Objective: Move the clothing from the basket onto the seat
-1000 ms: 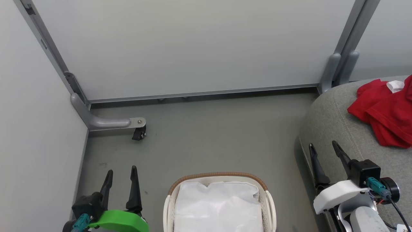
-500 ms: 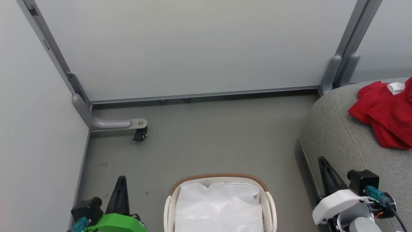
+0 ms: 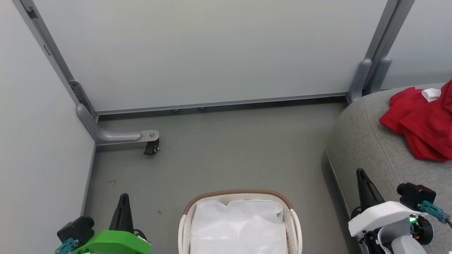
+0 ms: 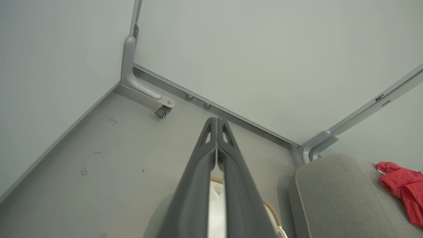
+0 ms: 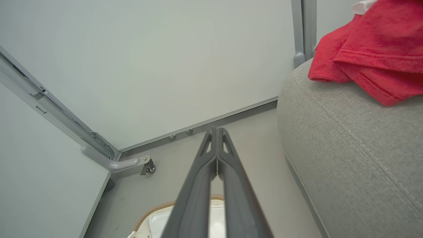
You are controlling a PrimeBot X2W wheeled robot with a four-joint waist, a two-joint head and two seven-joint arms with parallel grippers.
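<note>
The seat point(image 3: 367, 141) bears clothing point(image 3: 423, 130), the floor point(image 3: 229, 148) the basket point(image 3: 240, 192).

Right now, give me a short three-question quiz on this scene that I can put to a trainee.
1. True or false: the red jerseys lie on the grey sofa cushion.
2. The left gripper and right gripper are: A both open, B both shut, C one open and one shut.
3. Fill in: the white laundry basket stands on the ____.
Key: 1 true; 2 B; 3 floor.
</note>
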